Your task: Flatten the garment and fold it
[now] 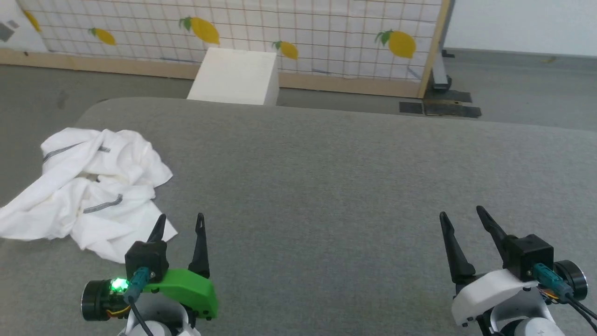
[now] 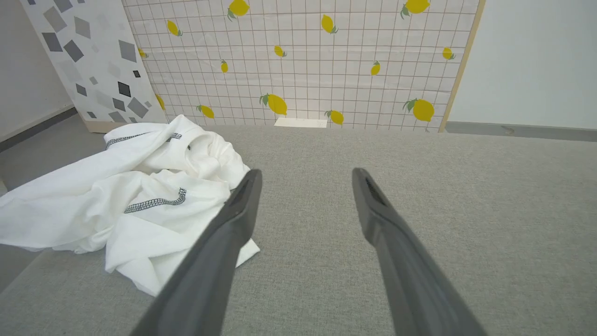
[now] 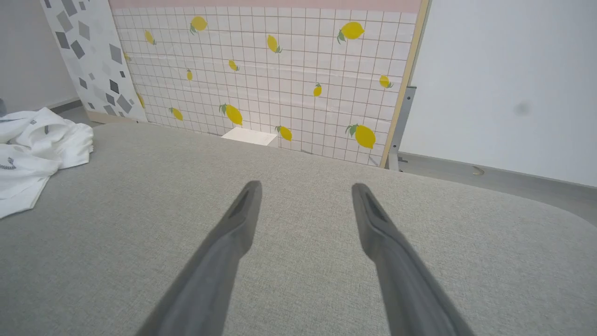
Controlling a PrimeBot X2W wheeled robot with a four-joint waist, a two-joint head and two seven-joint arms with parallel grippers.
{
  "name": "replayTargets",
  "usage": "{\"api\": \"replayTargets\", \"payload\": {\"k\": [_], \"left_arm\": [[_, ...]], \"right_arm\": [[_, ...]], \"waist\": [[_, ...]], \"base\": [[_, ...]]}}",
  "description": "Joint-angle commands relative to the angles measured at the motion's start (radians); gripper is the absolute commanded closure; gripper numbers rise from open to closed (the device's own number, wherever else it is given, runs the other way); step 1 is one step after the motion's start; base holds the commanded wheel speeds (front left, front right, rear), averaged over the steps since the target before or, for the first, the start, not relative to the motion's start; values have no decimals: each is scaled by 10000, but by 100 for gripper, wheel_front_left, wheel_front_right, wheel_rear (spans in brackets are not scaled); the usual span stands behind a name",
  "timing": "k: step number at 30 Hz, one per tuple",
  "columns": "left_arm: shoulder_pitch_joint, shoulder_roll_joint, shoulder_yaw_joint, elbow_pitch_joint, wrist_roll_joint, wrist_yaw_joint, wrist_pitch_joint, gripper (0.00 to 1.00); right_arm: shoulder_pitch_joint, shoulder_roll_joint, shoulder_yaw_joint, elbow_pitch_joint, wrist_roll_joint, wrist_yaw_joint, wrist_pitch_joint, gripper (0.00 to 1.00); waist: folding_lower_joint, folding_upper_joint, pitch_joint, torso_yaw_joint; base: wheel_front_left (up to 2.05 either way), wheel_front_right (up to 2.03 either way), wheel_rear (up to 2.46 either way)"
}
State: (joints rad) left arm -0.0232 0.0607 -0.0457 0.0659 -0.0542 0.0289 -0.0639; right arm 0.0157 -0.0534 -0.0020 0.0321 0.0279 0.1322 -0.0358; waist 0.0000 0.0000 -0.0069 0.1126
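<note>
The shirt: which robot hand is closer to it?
Left. The left gripper is open right beside the shirt; the right gripper is far off across the grey surface.

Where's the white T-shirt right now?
In the head view the white T-shirt lies crumpled at the left edge of the grey fabric table, just ahead of the open left end effector.

Backdrop is a wood-framed white grid panel with lemons printed on it (image 1: 303, 28). A white box (image 1: 235, 77) sits right at the panel's foot, and a big grey fabric table (image 1: 354, 186) lies in front of it. Left of the panel leans a grey-speckled board (image 2: 88, 60). To its right are black floor plates (image 1: 440, 108) and a plain white wall (image 3: 503, 79).
</note>
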Motion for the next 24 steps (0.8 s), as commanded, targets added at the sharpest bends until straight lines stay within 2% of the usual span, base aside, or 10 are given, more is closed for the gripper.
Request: {"api": "replayTargets", "payload": {"k": [1,24], "left_arm": [[-175,70,-31,71,-141,77,-100,0],[-196,202,-209,341,-565,451,-573,0]], "right_arm": [[-170,9,15,49,85,-4,-106,0],[-333,15,101,362,345,-7,-445,0]], "waist": [[0,0,-6,323],[0,0,-16,2087]], "base": [[0,0,0],[-2,-2,-2]]}}
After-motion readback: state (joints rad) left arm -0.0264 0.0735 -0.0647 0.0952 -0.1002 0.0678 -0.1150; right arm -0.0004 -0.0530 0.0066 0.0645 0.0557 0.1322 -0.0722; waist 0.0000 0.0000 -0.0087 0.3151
